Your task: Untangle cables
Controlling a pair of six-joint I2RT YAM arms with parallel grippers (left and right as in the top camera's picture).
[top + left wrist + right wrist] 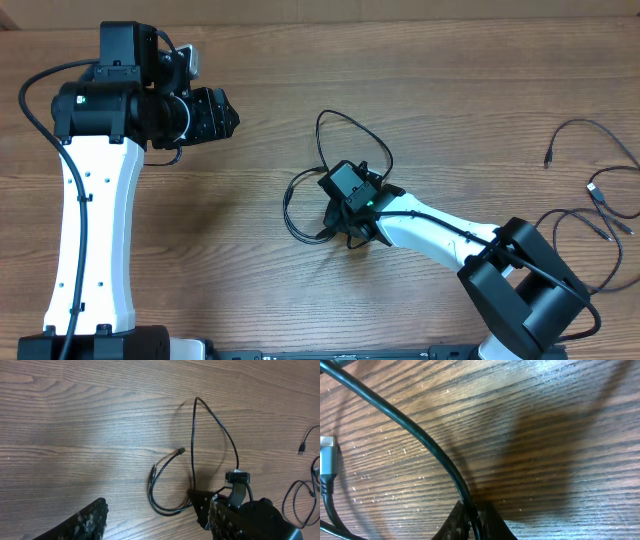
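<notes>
Right fingers [470,519]: pressed together on the cable [291,205], pinching it at their tips, low on the tabletop [450,80].
Left fingers [230,117]: spread, holding nothing, and hanging above bare wood. The left wrist view shows both fingers, at the lower left and lower middle.
Cable: it leaves the right fingers' pinch and runs up and away from them across the wood. From overhead, a small loop lies just left of these fingers. A taller, narrow loop rises beyond them, past the wrist camera.
Cable ends: in the left wrist view two small plug tips [180,451] lie near each other inside the small loop. They are close ahead of the right fingers and well to the right of the left ones.
Silver plug [326,457]: flat on the wood to the left of the right fingers, apart from them, with its black cord trailing down. I cannot tell which cord it belongs to.
Other cables [598,192]: loose curves lying well behind the right fingers, out past that arm's base. They are far across the tabletop from the left fingers and touch neither.
</notes>
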